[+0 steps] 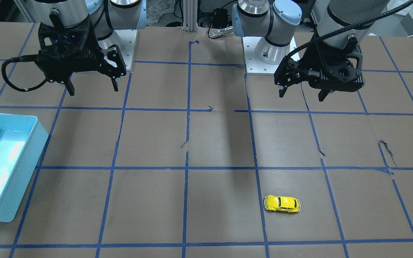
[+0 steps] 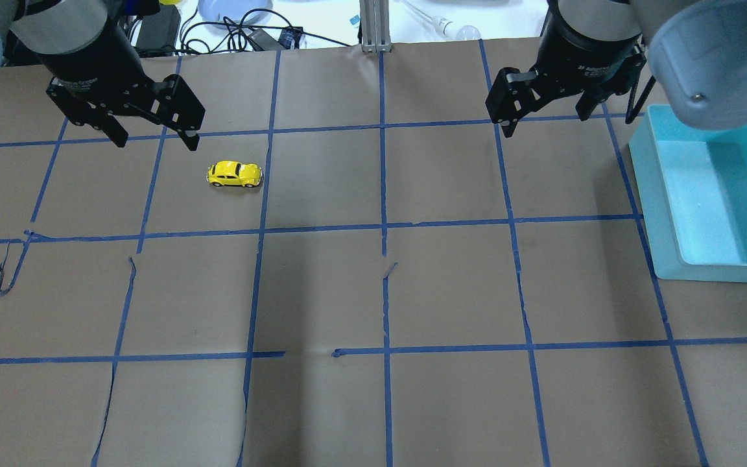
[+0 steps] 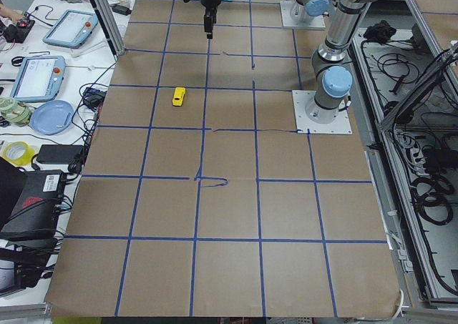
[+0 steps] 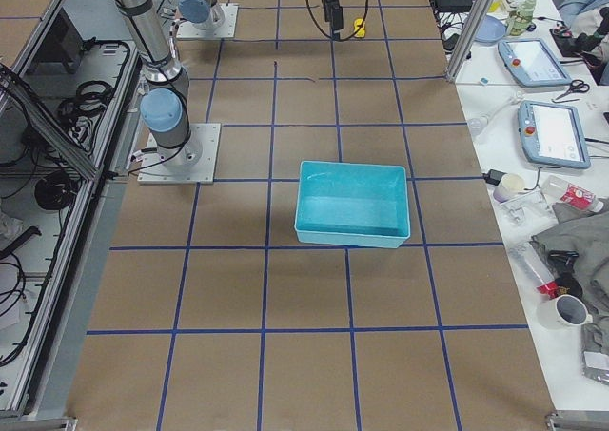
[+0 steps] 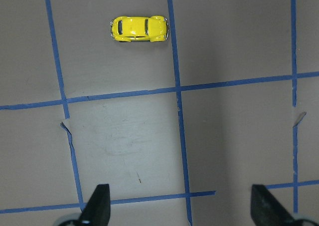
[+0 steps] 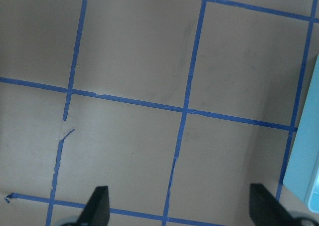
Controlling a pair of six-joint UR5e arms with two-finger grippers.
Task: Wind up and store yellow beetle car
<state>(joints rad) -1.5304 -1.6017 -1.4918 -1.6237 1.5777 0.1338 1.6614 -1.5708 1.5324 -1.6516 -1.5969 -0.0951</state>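
Over on the robot's left side of the worktop (image 2: 380, 292), the yellow beetle car (image 2: 235, 174) sits on its wheels just ahead of the left hand (image 2: 155, 141), which hangs wide open and empty. Right hand (image 2: 545, 121) is open too, next to the teal bin (image 2: 644, 194), well apart from the car. I'd say reaching comes first. The fingers line up along the car's length, so probably turn the wrist, pinch across the doors, and keep the wheels down for the pull-back.
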